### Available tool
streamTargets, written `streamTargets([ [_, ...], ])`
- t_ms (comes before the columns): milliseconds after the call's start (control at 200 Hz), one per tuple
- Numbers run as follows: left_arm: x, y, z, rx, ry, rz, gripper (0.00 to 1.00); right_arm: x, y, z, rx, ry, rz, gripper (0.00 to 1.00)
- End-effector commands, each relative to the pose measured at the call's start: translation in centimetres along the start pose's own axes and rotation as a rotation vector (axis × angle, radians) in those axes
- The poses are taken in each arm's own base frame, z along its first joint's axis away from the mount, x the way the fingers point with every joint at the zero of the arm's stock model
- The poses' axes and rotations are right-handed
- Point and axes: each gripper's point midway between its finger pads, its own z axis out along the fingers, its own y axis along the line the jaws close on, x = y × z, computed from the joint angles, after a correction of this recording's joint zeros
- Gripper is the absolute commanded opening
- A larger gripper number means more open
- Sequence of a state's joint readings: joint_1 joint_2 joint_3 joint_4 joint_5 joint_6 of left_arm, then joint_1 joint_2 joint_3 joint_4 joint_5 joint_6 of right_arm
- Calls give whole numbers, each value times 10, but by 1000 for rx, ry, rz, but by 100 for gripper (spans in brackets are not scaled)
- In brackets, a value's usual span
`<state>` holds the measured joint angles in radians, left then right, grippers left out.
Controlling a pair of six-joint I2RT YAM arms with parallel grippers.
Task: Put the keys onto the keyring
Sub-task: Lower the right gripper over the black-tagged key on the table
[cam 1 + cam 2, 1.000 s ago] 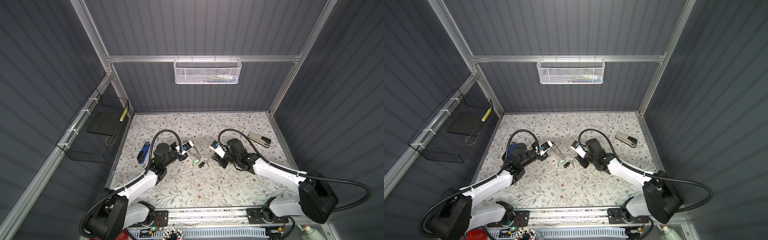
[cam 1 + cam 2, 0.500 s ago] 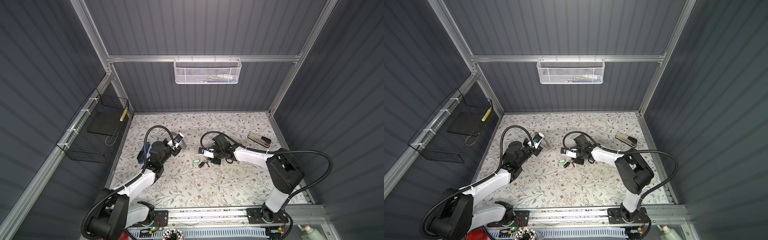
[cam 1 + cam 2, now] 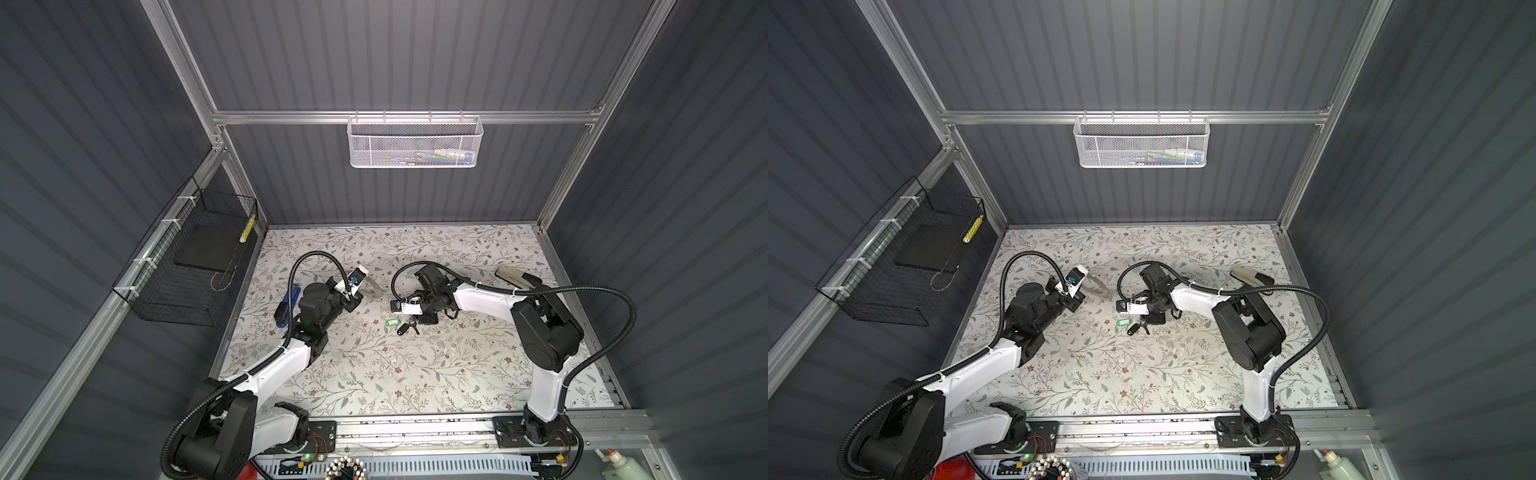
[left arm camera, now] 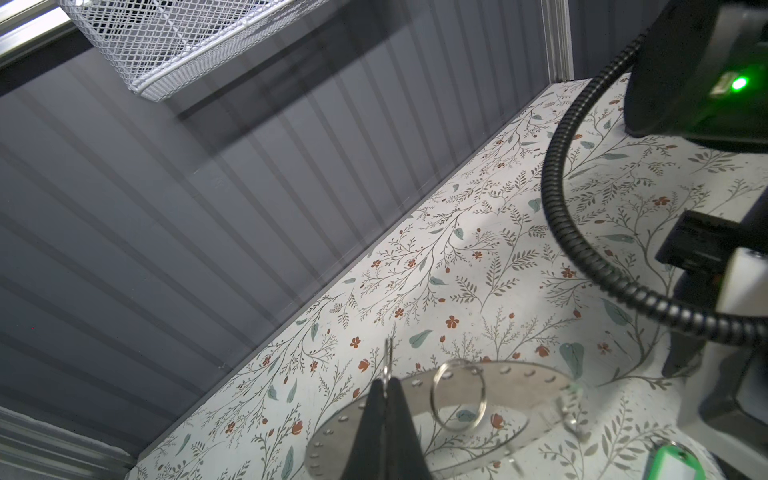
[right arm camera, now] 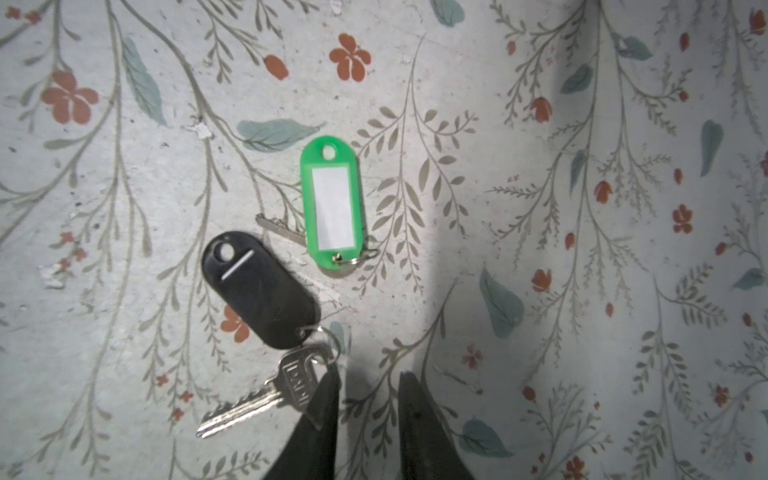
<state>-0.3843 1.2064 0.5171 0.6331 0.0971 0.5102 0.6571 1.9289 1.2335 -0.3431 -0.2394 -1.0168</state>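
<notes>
The keys lie on the flowered table: a green tag (image 5: pixel 332 203) with a white label, and a black tag (image 5: pixel 259 291) ringed to a silver key (image 5: pixel 257 403). In both top views they sit mid-table, green tag (image 3: pixel 391 323) beside black tag (image 3: pixel 1133 329). My right gripper (image 5: pixel 368 386) hovers just over them, open by a narrow gap with nothing between; one finger (image 5: pixel 324 415) overlaps the key's head. The keyring (image 4: pixel 498 378), a flat grey annulus with rim holes, carries a split ring (image 4: pixel 457 395). My left gripper (image 4: pixel 386 386) is shut on a thin ring at its rim, holding the keyring (image 3: pixel 375 286) tilted.
A blue stapler (image 3: pixel 291 299) lies half hidden behind the left arm. A grey stapler (image 3: pixel 513 276) sits at the back right. A white mesh basket (image 3: pixel 415 141) hangs on the back wall, a black wire basket (image 3: pixel 187 266) on the left wall.
The right gripper swung left and came down over the keys, its elbow moving in to the left. The left gripper moved a little forward and left with the keyring.
</notes>
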Motion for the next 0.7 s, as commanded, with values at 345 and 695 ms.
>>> streamTargets([
  [345,-16,8,0,-27,-63,-5,0,2,18,11,-123,-6,-12,30],
  [695,-15,6,1,-18,-62,-8,0,2,20,17,-141,-8,-3,30],
])
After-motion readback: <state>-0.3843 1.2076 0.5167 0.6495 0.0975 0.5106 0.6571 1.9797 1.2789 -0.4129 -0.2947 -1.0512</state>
